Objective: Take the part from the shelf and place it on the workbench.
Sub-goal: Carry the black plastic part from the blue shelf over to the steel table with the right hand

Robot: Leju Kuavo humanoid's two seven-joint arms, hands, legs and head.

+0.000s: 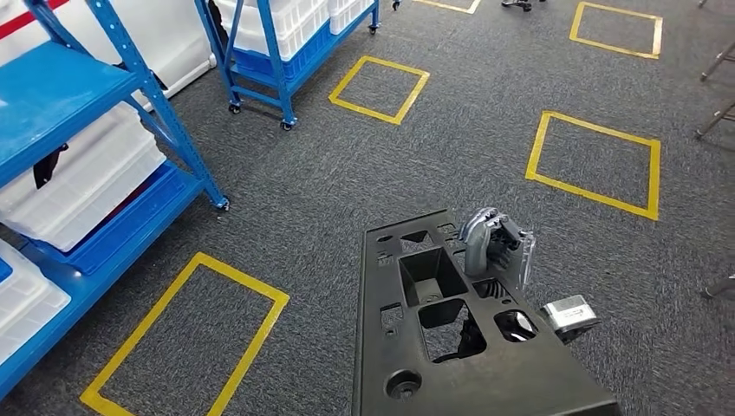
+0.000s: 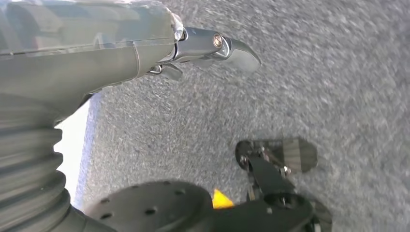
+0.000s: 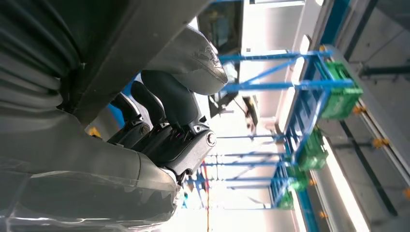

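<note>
Head view has my right hand (image 1: 494, 247) curled over the far right edge of the black part (image 1: 451, 347), fingers closed on its rim, so I read it as gripping the part. That flat panel with its cut-out windows runs long from near my body out about as far as the fingers, its far end pointing ahead over the grey carpet (image 1: 451, 165). Beyond the fingertips lie yellow taped squares (image 1: 594, 165) with bare carpet between them; off to the left of the fingers stand blue shelf racks (image 1: 130, 95) holding white bins (image 1: 78, 178). My left hand (image 2: 96, 53) hangs over carpet (blurred), and I cannot tell how its fingers (image 2: 227, 48) sit
</note>
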